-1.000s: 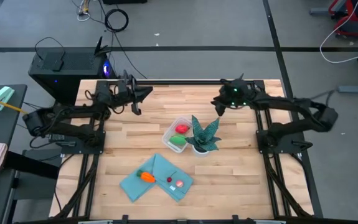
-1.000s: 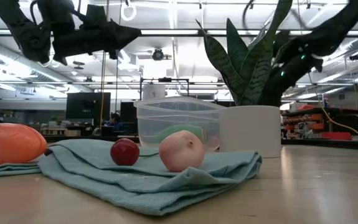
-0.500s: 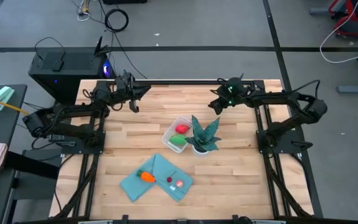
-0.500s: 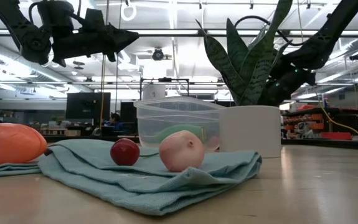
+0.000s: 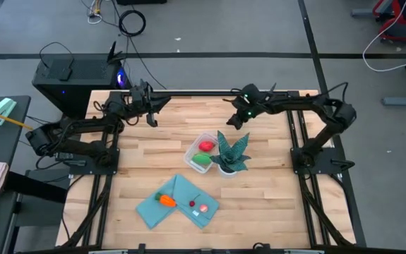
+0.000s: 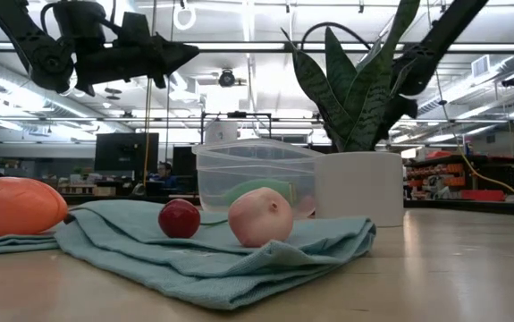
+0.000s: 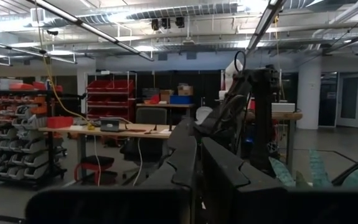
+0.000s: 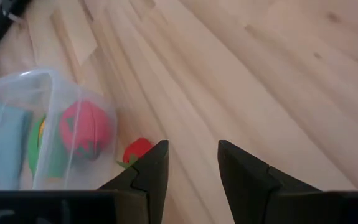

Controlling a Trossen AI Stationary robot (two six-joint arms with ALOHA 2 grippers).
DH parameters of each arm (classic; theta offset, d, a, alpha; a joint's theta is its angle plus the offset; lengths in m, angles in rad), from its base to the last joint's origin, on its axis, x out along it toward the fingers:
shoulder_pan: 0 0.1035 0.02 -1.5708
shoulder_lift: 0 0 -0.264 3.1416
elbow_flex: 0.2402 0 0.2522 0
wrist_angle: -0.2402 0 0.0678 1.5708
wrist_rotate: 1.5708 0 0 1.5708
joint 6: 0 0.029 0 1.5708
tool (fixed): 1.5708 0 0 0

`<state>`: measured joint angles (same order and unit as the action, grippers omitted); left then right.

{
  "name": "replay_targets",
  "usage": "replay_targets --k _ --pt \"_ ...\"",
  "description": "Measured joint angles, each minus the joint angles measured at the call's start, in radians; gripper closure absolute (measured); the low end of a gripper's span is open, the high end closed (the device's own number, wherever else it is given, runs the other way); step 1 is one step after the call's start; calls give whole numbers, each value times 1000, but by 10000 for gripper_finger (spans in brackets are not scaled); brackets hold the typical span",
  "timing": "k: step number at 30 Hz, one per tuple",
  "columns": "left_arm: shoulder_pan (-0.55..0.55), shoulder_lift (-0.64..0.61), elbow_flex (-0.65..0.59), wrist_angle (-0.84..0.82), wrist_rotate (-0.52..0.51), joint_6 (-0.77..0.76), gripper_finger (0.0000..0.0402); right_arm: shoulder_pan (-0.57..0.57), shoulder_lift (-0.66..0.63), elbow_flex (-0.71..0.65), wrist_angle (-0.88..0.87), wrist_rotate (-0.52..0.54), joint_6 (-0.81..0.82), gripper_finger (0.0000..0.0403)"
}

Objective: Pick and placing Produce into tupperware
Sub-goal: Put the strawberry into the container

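Note:
The clear tupperware (image 5: 203, 152) stands mid-table beside a potted plant (image 5: 229, 155), with a red round piece (image 8: 86, 127) and a green one (image 5: 201, 160) inside it. A small red piece (image 8: 136, 151) lies on the wood just outside the box. On the teal cloth (image 5: 178, 202) near the front rest an orange carrot piece (image 5: 166, 200), a small red ball (image 6: 179, 218) and a pink piece (image 6: 260, 216). My right gripper (image 8: 191, 149) hangs open above bare wood behind the box, slanting down. My left gripper (image 5: 166, 104) is shut and empty, high over the far left.
The plant's tall leaves (image 6: 355, 80) rise between the right arm and the cloth. A dark box (image 5: 75, 74) sits past the table's far left corner. Bare wood (image 5: 273, 204) lies to the right of the plant and the cloth.
My right gripper has moved toward the table's left edge, closer to the tupperware. It has sunk a little and tipped further downward, staying open.

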<state>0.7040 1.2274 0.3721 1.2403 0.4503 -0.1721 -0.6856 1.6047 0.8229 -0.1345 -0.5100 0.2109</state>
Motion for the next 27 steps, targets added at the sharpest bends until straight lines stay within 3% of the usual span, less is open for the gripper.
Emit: replay_targets --k 7,27 --pt "0 0 0 -19 0 1 360 2 64 108 -167 -42 -4 258" --pt "0 0 0 -20 0 1 361 63 136 113 -195 -15 -106 248"
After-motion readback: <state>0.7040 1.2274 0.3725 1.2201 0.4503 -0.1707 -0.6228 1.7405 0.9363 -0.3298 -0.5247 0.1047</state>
